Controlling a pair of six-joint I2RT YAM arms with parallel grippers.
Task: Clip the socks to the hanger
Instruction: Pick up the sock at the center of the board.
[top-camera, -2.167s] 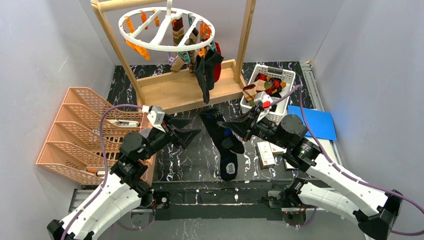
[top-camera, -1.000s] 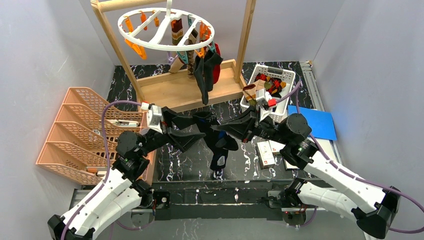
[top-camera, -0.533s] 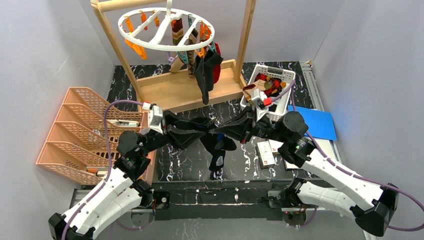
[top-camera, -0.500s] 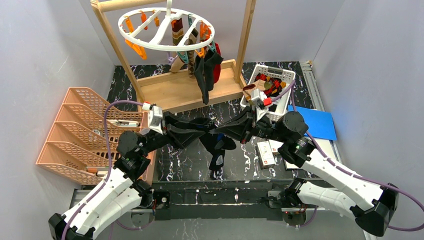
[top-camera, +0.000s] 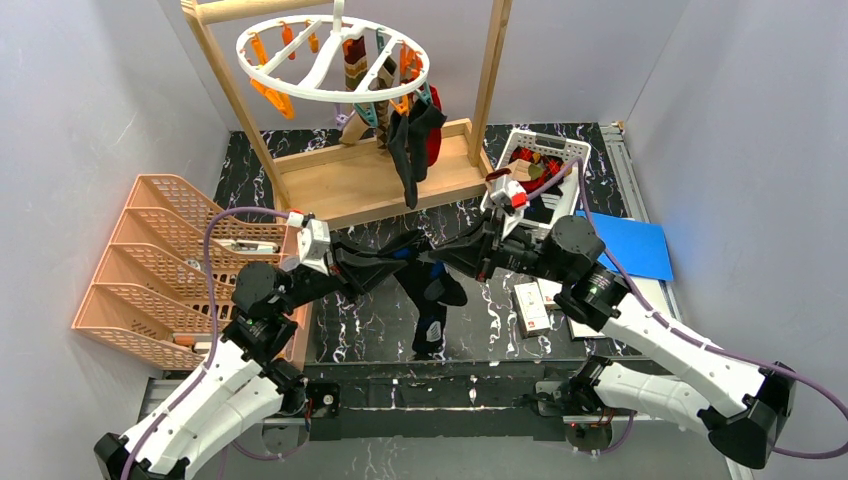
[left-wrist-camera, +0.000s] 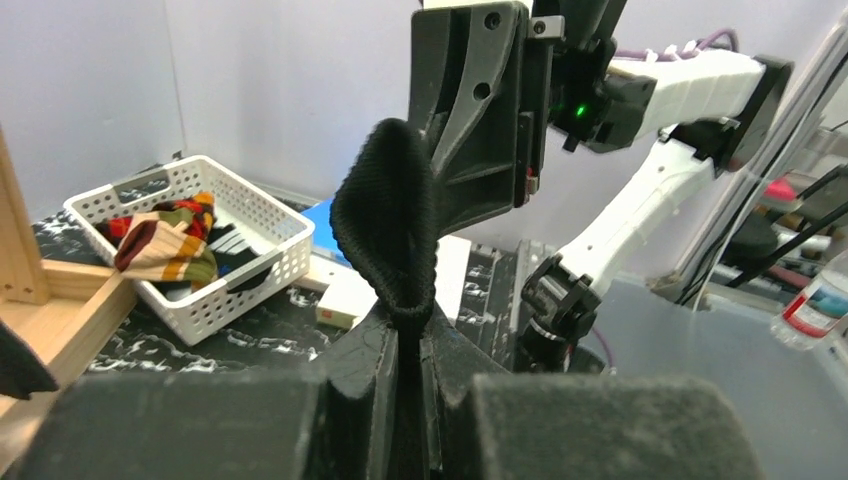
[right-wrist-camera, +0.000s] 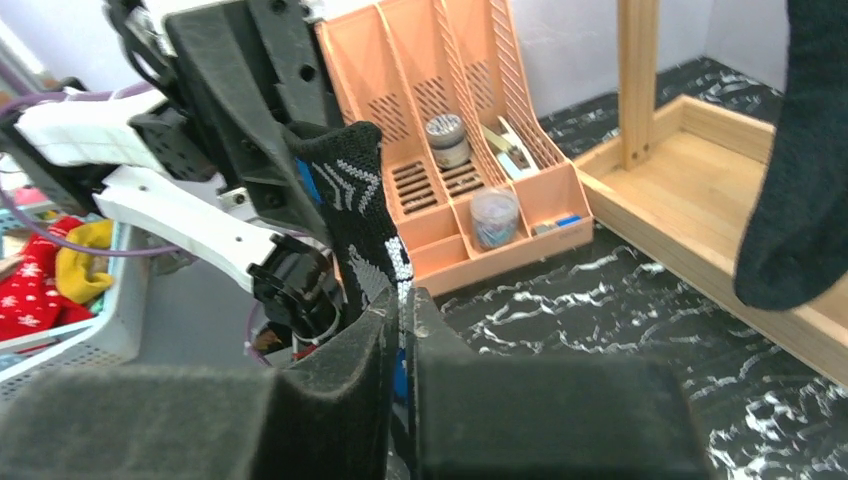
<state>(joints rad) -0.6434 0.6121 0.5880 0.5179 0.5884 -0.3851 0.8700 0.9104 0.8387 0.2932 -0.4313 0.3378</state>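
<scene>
Black sock (top-camera: 432, 300) — btwn both end effectors (top-camera: 404, 254) (top-camera: 444, 258)

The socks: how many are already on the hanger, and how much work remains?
Done: a few clipped socks hang from the hanger. In hand: the left end effector and the right end effector are shut on one dark sock. Left: clip it, then the loose socks in the white basket.
</scene>
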